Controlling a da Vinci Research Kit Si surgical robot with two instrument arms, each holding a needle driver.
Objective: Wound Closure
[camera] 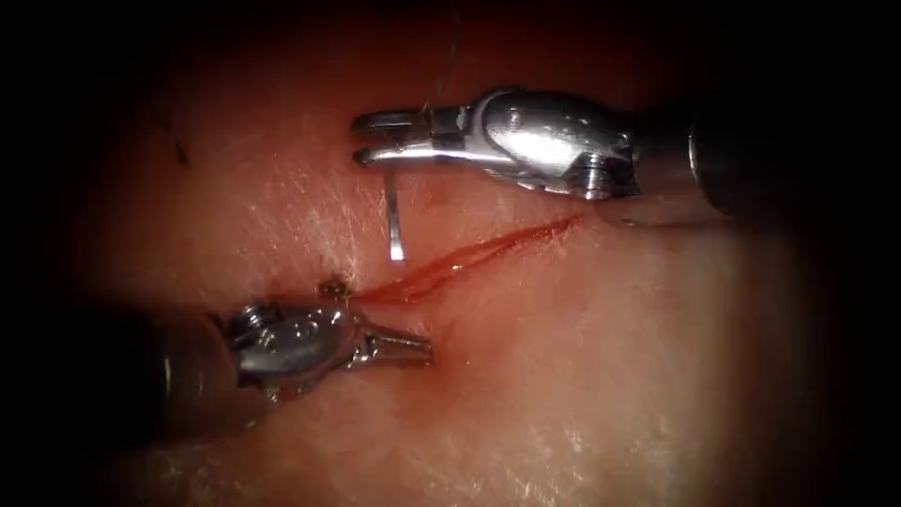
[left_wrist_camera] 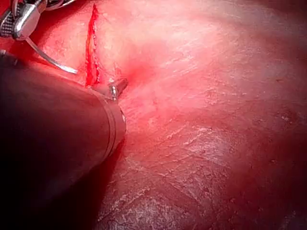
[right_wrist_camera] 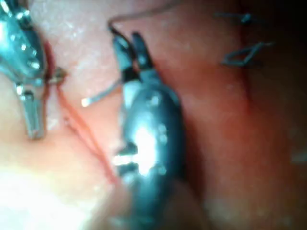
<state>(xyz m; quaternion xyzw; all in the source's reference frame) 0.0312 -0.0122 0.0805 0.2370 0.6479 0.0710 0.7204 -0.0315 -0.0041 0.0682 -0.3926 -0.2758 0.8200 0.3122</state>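
While above pale tissue, curved steel needle.

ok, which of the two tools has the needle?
The right arm's tool, above the cut: its jaws are parted around the needle, which hangs clear of the tissue. The left arm's tool holds nothing.

Tissue: pale pink, with fine whitish streaks. Cut: thin red line, red fluid along it. Needle: bright silver. Thread: dark, fine. Right tool and left tool: polished silver metal, dark shafts.
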